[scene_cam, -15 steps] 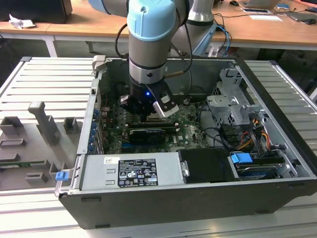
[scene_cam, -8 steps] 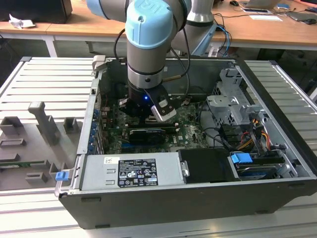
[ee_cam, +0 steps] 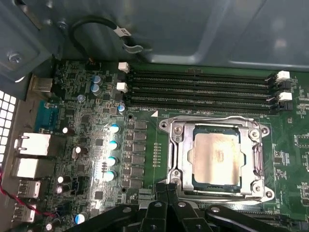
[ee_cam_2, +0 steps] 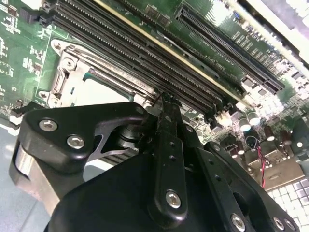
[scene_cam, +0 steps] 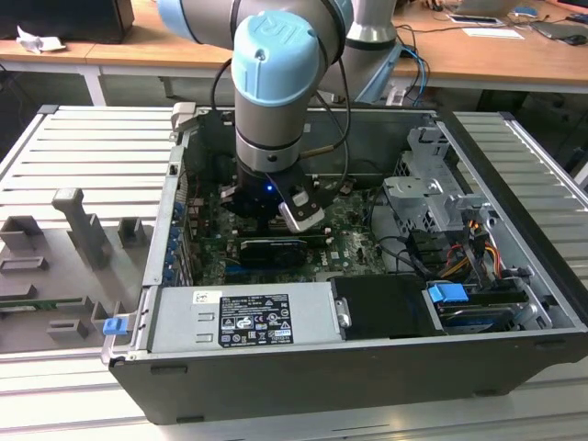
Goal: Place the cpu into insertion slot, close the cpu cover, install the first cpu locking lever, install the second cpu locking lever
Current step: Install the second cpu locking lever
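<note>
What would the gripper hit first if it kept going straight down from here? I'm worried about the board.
Most likely the near edge of the cpu cover, closed over the cpu in its socket. The gripper hangs close above that edge; how much gap is left is hard to judge.

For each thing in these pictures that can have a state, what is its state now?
cpu: seated in its socket, metal top facing up.
cpu cover: closed down around the cpu.
gripper: fingers shut together, holding nothing, at the edge of the socket.
memory slots: empty, except for one stick in a slot.
computer case: lying on its side, side panel off, inside exposed.
</note>
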